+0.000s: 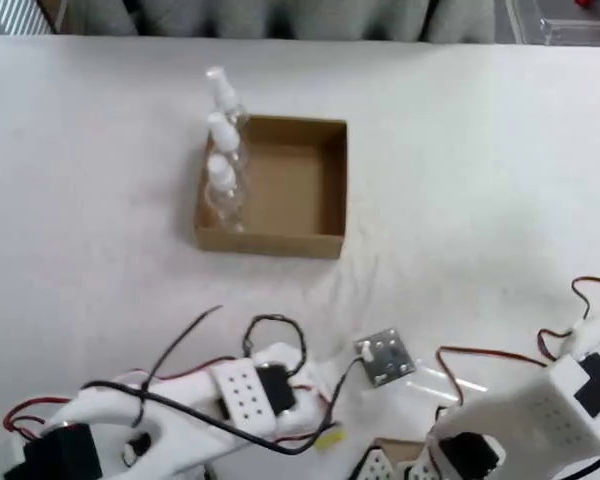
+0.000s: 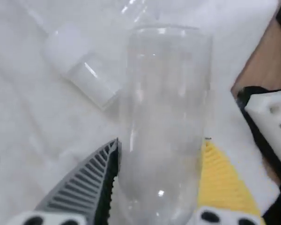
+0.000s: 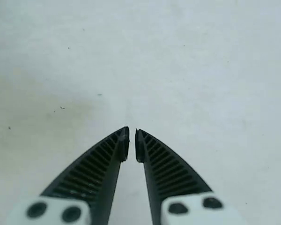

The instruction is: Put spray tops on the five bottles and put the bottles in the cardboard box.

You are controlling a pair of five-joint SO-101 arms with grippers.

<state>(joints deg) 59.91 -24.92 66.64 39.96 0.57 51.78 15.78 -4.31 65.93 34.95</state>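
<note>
As your left wrist view has it, the left gripper pinches a clear bottle between its fingers, long axis pointing straight out from the wrist. A white spray top lies on the counter beside it. From above, three topped bottles stand upright along the left wall of the cardboard box. Your right gripper hangs over the counter, fingers a sliver apart.

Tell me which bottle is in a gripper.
The clear bottle between the left gripper's fingers. The three other bottles stand inside the cardboard box, spray tops on.
</note>
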